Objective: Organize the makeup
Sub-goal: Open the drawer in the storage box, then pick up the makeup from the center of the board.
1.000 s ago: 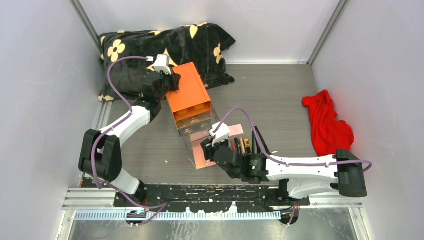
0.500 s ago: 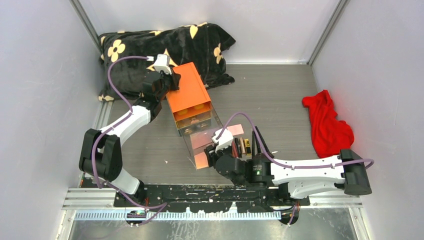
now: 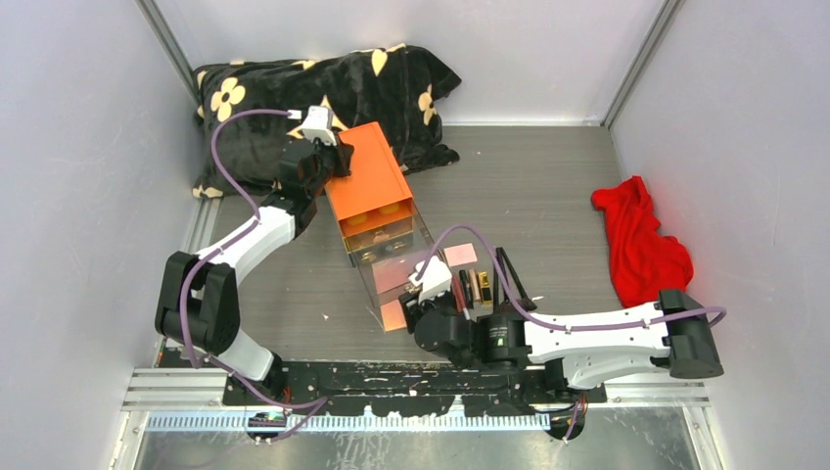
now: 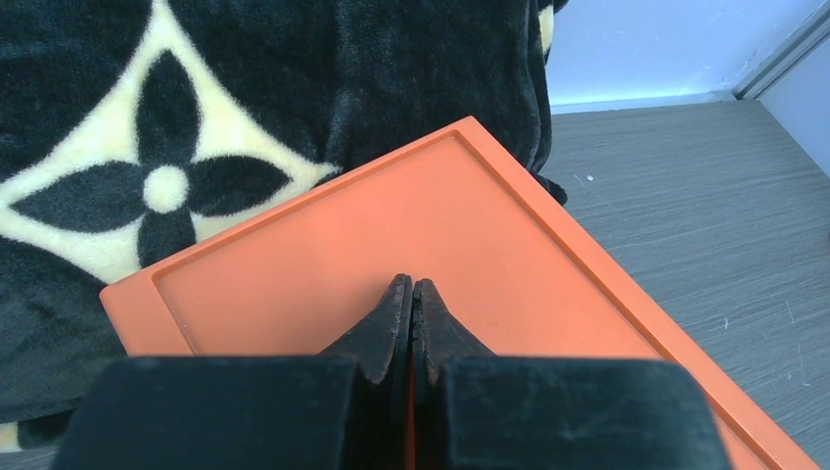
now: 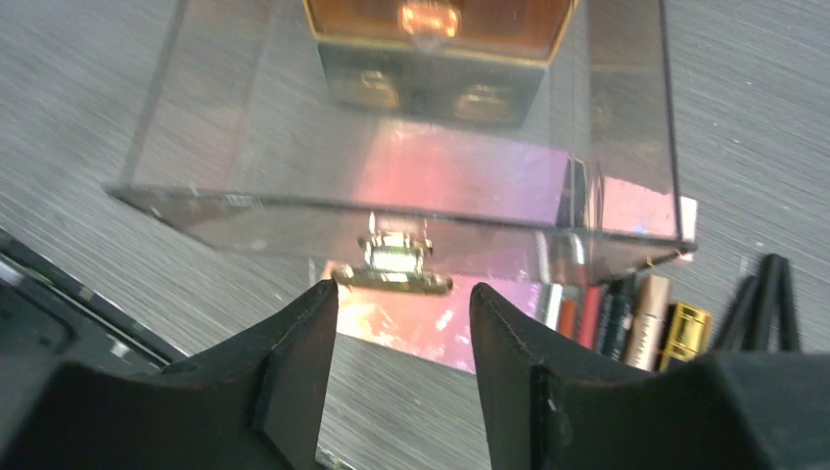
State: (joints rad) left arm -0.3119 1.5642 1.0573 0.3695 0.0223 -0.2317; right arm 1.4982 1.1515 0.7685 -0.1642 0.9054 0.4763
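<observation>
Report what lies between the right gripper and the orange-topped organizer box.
The pulled-out clear plastic drawer with its small gold handle, seen in the right wrist view.

Top external: high above, looks straight down on the whole table (image 3: 548, 186), arm bases along the bottom edge.
Left wrist: very close, tilted down onto the orange lid (image 4: 343, 245).
Right wrist: low and close, facing the clear drawer (image 5: 411, 186).
Shared: lid, drawer and tubes (image 5: 646, 318) also show mid-frame in the top view.

Left tool (image 4: 412, 288) pinched closed; right tool (image 5: 403, 302) spread.
</observation>
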